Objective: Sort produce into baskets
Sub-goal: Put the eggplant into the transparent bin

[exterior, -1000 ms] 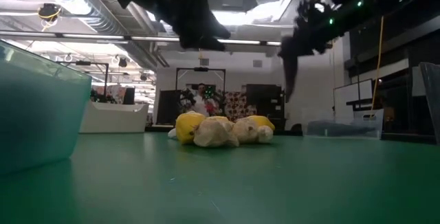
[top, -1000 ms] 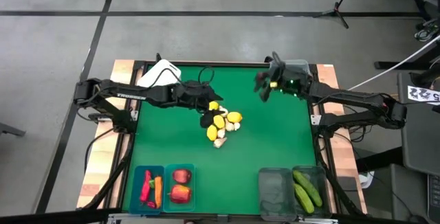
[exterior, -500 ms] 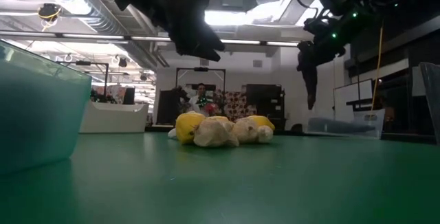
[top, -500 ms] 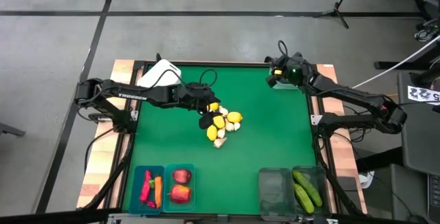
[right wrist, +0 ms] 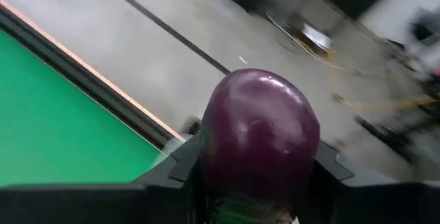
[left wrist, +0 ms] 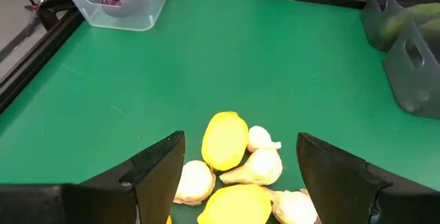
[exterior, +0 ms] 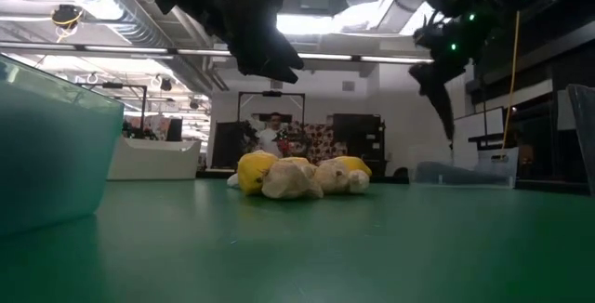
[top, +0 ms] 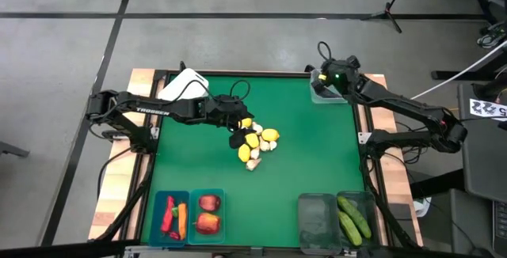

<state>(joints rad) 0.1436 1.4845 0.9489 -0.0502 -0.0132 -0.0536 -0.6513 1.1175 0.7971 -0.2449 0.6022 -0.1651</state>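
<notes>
Right gripper (top: 326,82), clenched on dark purple eggplant (right wrist: 260,136), has swung over clear plastic tub (top: 322,95); drop likely next. Left gripper (left wrist: 237,176) hovers released above lemon-garlic pile (top: 255,145).

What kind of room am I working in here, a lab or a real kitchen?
Most likely a robotics lab or workshop, not a kitchen: a green mat table in a frame on bare concrete floor, exposed ceiling ducts and strip lights, and toy lemons.

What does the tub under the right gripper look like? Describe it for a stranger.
On the green table, find the far corner on the right arm's side, below the right gripper. The clear plastic tub stands alone; unlike the teal bins and dark-tinted bins opposite, it holds something purple.
</notes>
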